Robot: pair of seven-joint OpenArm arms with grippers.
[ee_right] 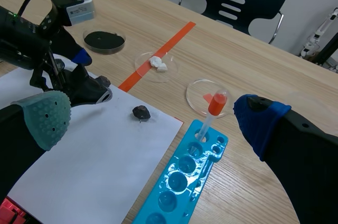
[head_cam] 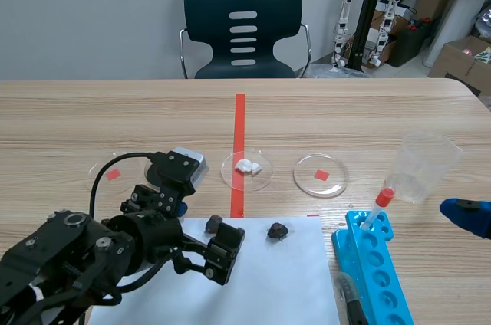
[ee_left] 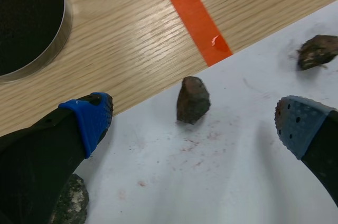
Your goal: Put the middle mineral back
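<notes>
Mineral (ee_left: 193,100) lay near the far edge of the paper (ee_left: 211,182), just ahead of the left gripper (ee_left: 194,122), whose jaws stood apart. It seemed hard, light and rough, best pinched across its sides.

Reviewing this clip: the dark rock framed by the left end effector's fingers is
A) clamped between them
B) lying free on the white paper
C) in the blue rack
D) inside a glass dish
B: the rock lies on the white paper, with the left end effector open and both fingers clear of it.
</notes>
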